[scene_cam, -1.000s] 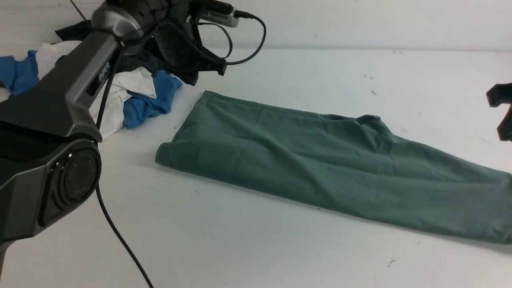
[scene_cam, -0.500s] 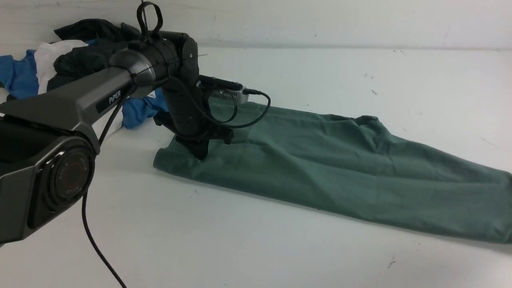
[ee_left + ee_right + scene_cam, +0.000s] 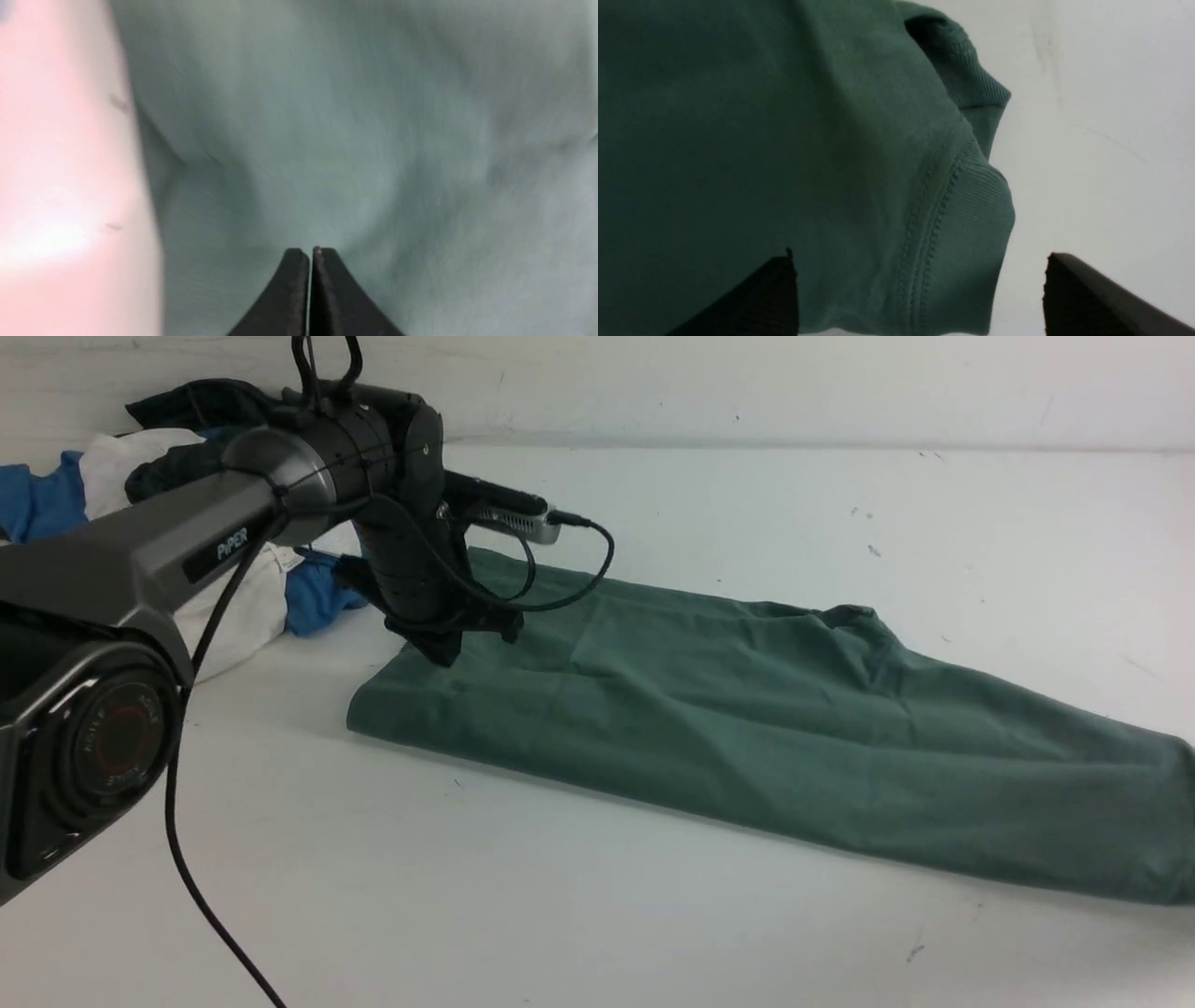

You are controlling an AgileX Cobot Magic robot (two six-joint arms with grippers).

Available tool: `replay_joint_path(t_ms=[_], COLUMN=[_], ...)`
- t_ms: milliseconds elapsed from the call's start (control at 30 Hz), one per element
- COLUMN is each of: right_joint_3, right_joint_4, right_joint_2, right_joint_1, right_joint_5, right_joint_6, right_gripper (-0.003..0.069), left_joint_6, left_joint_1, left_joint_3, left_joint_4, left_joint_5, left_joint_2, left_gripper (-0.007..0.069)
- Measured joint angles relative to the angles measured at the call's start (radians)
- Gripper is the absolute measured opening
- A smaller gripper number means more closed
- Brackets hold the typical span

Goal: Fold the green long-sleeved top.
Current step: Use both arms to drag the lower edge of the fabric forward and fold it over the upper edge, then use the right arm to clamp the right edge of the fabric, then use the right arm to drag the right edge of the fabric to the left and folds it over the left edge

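The green long-sleeved top (image 3: 766, 728) lies as a long folded band across the white table (image 3: 597, 915), from the middle left to the right edge. My left gripper (image 3: 446, 658) points down on the band's left end, shut, its tips touching the cloth. In the left wrist view the left gripper (image 3: 310, 252) has its fingers pressed together with nothing between them, over the green cloth (image 3: 373, 140). My right gripper (image 3: 920, 259) is out of the front view. In its wrist view it stands open, with a ribbed edge of the top (image 3: 971, 219) between its fingers.
A heap of other clothes sits at the back left: blue (image 3: 322, 593), white (image 3: 238, 607) and dark (image 3: 187, 406) pieces. My left arm's black cable (image 3: 187, 877) hangs down to the front left. A pale wall (image 3: 840, 383) closes the table's far side.
My left arm came down onto the top's left end and then shifted slightly left, dragging that end with it. The right gripper left the front view's right edge.
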Motion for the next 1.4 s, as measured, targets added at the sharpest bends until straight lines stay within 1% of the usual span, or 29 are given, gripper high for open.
replay_joint_path(t_ms=[133,333,500,633,867,1000,1067,1100,1133,1167,1200,1233,1267,1300,1333,1367,1400], right_joint_3=[-0.006,-0.057,-0.124,-0.141,-0.148,-0.152,-0.158,-0.158,-0.158,-0.158,-0.158,-0.158,-0.158,-0.158,-0.161,-0.167,-0.175], right_joint_4=[0.004,0.025,0.056,0.055,0.016,-0.011,-0.014,-0.014,-0.019,-0.019,-0.020,-0.020,-0.019,-0.019,-0.035,-0.057,-0.084], right_joint_2=[0.001,0.054,0.117,0.150,0.220,0.255,0.260,0.260,0.260,0.260,0.260,0.260,0.259,0.259,0.254,0.249,0.244], right_joint_1=[0.000,0.000,0.000,0.000,0.000,0.000,0.000,0.000,0.000,0.000,0.000,0.000,0.000,0.000,0.001,0.001,0.001], right_joint_5=[-0.021,-0.029,0.016,0.024,0.017,0.004,0.001,0.001,-0.006,-0.006,-0.011,-0.012,-0.011,-0.011,-0.009,0.001,0.013], right_joint_6=[-0.002,-0.008,-0.033,-0.046,-0.051,-0.051,-0.051,-0.051,-0.059,-0.060,-0.071,-0.077,-0.080,-0.080,-0.080,-0.076,-0.067], right_gripper=[0.0675,0.0674,0.0672,0.0669,0.0663,0.0659,0.0624,0.0618,0.0536,0.0524,0.0382,0.0304,0.0202,0.0183,0.0093,0.0067,0.0067], left_joint_6=[0.000,0.008,0.013,0.012,0.011,0.011,0.012,0.012,0.012,0.012,0.012,0.012,0.012,0.012,0.012,0.012,0.012], left_joint_1=[0.016,0.038,0.038,0.044,0.076,0.078,0.078,0.078,0.078,0.078,0.077,0.077,0.077,0.077,0.077,0.077,0.078], left_joint_3=[-0.038,-0.053,-0.026,-0.019,-0.016,-0.016,-0.016,-0.016,-0.016,-0.016,-0.016,-0.016,-0.016,-0.016,-0.016,-0.016,-0.016], left_joint_4=[-0.013,-0.013,-0.013,-0.013,-0.013,-0.013,-0.013,-0.013,-0.013,-0.013,-0.013,-0.013,-0.013,-0.013,-0.013,-0.013,-0.013], left_joint_5=[0.027,0.132,0.138,0.139,0.163,0.164,0.165,0.165,0.166,0.165,0.165,0.165,0.165,0.165,0.165,0.165,0.165], left_joint_2=[-0.012,-0.016,-0.016,-0.017,-0.068,-0.107,-0.123,-0.124,-0.130,-0.131,-0.133,-0.134,-0.135,-0.135,-0.135,-0.135,-0.135], left_gripper=[-0.0004,-0.0004,-0.0004,-0.0004,-0.0004,-0.0004,-0.0004,-0.0004,-0.0004,-0.0004,-0.0004,-0.0004,-0.0004,-0.0004,-0.0004,-0.0004,-0.0004])
